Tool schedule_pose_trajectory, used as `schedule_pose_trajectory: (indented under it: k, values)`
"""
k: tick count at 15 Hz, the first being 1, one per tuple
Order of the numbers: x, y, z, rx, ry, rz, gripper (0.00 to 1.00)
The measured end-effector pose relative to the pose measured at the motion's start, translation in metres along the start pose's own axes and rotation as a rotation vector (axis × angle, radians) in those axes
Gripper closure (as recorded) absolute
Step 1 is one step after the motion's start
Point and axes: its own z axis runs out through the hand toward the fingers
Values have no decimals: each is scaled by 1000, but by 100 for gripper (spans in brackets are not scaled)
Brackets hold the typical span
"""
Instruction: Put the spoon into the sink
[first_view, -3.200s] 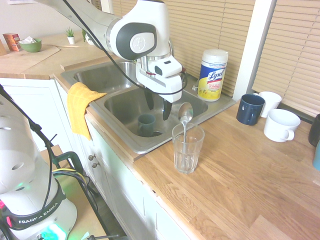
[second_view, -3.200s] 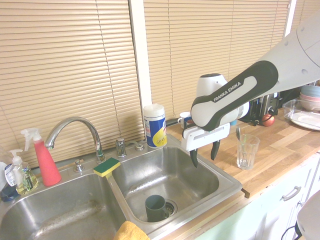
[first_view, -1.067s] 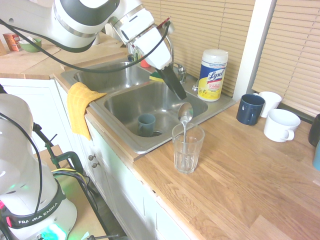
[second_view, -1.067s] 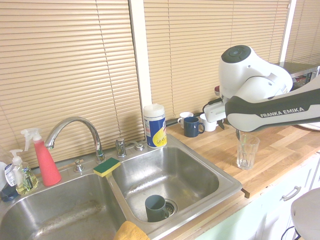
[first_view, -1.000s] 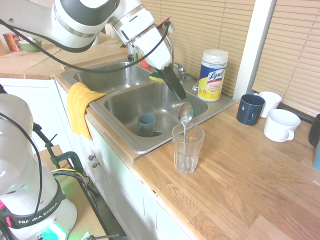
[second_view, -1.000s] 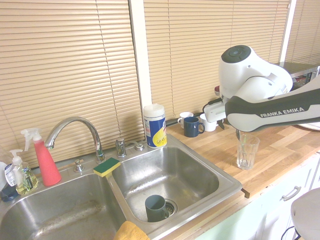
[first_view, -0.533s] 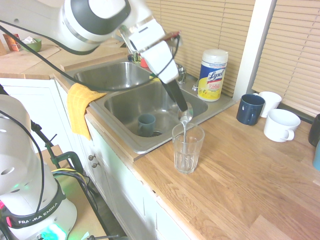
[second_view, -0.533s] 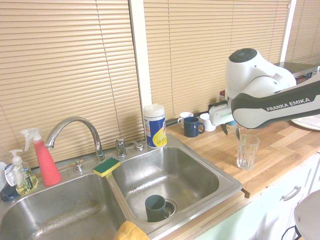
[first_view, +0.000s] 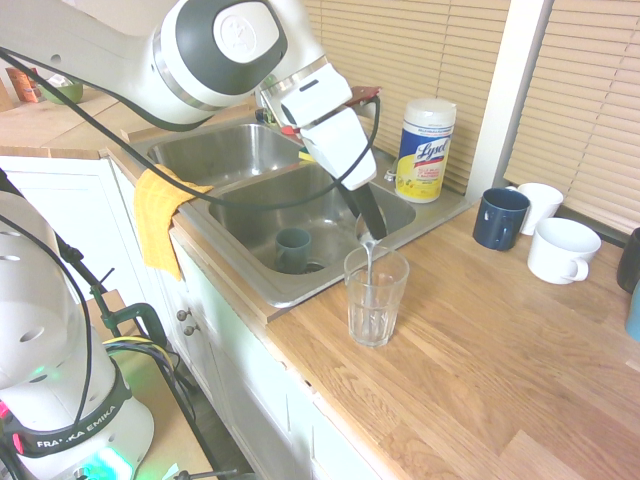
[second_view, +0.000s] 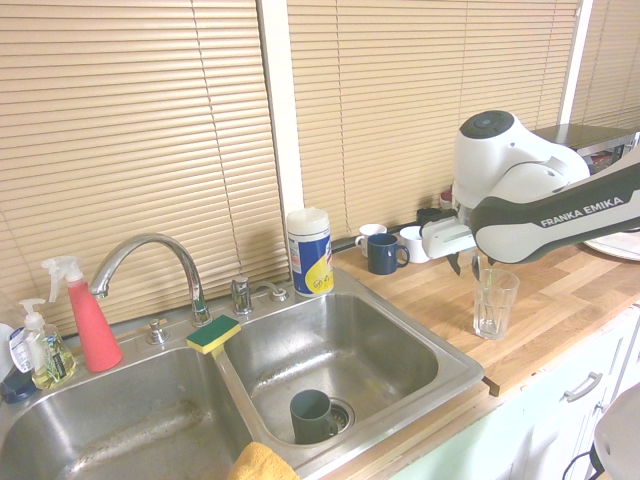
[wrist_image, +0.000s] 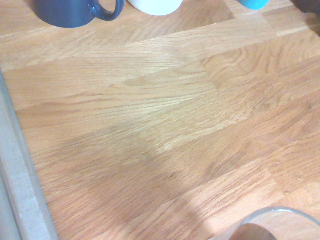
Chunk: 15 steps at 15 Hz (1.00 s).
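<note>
The spoon (first_view: 369, 263) stands handle-down in a clear drinking glass (first_view: 375, 300) on the wooden counter, just right of the sink (first_view: 240, 215). My gripper (first_view: 372, 232) has come down at a slant onto the spoon's top, and its dark fingers (first_view: 366, 210) cover the bowl. In the second exterior view the gripper (second_view: 468, 264) hangs right over the glass (second_view: 494, 305), with its fingertips apart on either side of the spoon (second_view: 477, 270). The wrist view shows the glass rim (wrist_image: 265, 225), bare counter, the sink's edge and mugs along the top.
A dark green cup (first_view: 292, 250) stands by the drain of the right-hand basin. A Lysol canister (first_view: 425, 150) sits behind the sink, with a navy mug (first_view: 500, 217) and white mugs (first_view: 562, 250) further right. A yellow cloth (first_view: 160, 215) hangs over the sink's front edge. The faucet (second_view: 150, 265) and a sponge (second_view: 213, 334) are at the back.
The gripper has moved down and right from above the sink to the top of the spoon. Its fingers now hide the spoon's bowl.
</note>
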Motion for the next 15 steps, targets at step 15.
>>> schedule_pose_trajectory:
  k: [15]
  values:
    - [-3, -1, 13, 15, 4, -20, 100]
